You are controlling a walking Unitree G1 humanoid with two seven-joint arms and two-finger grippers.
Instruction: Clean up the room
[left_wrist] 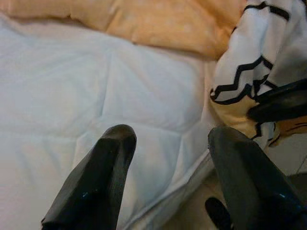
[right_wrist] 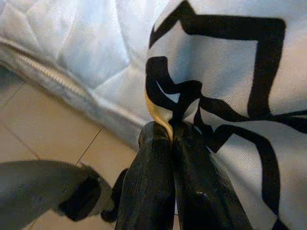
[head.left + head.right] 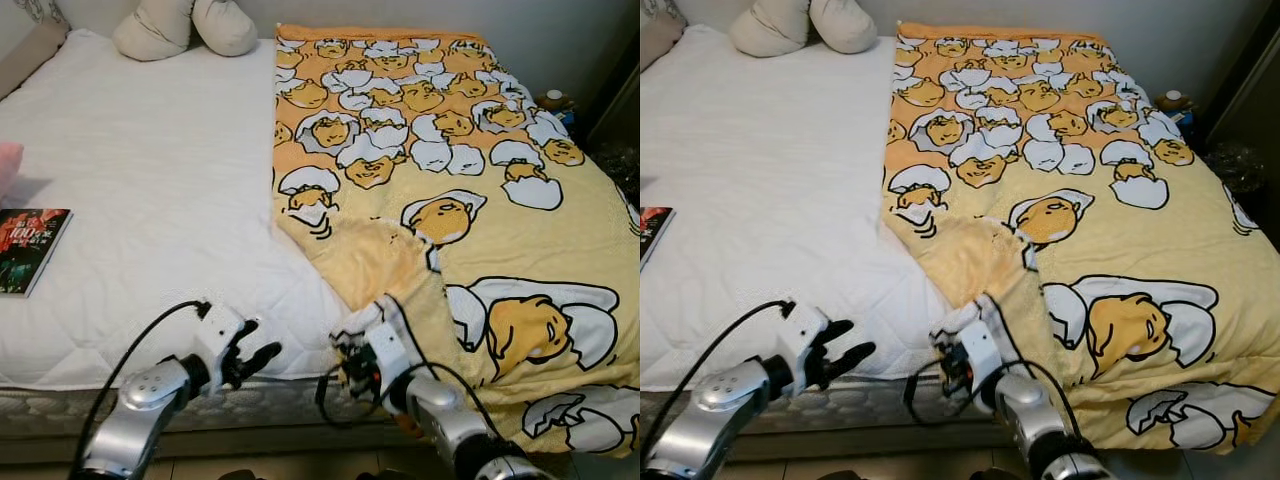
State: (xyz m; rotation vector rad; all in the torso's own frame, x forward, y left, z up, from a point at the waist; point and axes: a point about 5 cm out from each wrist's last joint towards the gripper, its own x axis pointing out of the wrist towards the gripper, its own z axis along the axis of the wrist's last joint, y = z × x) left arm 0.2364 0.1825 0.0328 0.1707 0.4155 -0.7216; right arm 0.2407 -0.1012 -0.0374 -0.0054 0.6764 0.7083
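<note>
Jaws of the right gripper are pinched on the yellow blanket corner at the bed edge, seemingly only a thin fold; the left gripper hovers beside it, jaws apart.

A home bedroom: a bed with pillows and a cartoon-print blanket.

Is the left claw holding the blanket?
No, the left claw is open over the bare mattress, beside the blanket.
</note>
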